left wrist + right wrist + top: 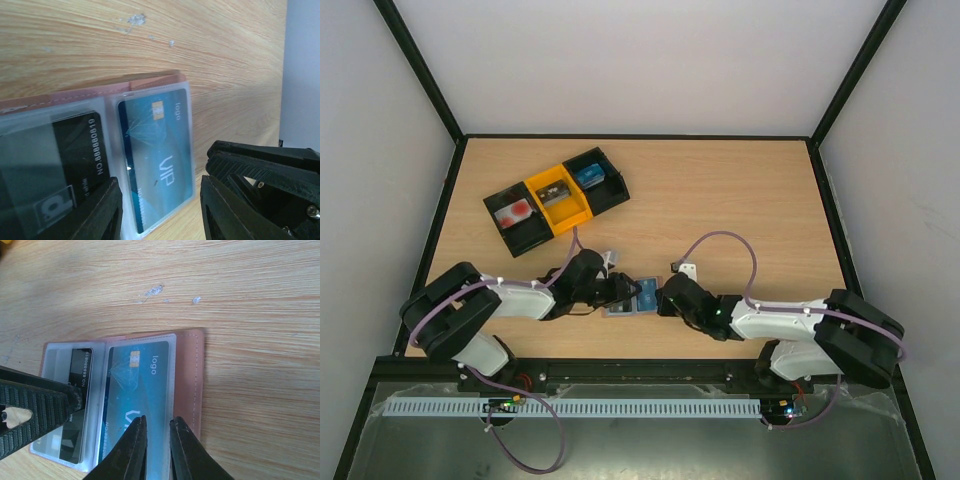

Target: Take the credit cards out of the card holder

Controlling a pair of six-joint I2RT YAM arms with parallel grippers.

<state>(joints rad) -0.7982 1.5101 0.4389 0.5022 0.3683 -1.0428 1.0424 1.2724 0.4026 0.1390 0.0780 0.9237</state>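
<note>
Right pincer (157, 420), narrowly parted, atop blue card (131, 390) in card holder (189, 380).

**Wood and shiny plastic**

The table (250, 290) is smooth wood. The holder (189, 375) has clear, shiny plastic pockets and a brown stitched rim. The blue card (145, 390) is glossy. The left fingers (35, 410) are black, ridged, matt

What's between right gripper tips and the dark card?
Right wrist view: the right gripper is over the blue card; that card's left part and the card holder's fold lie between.
</note>
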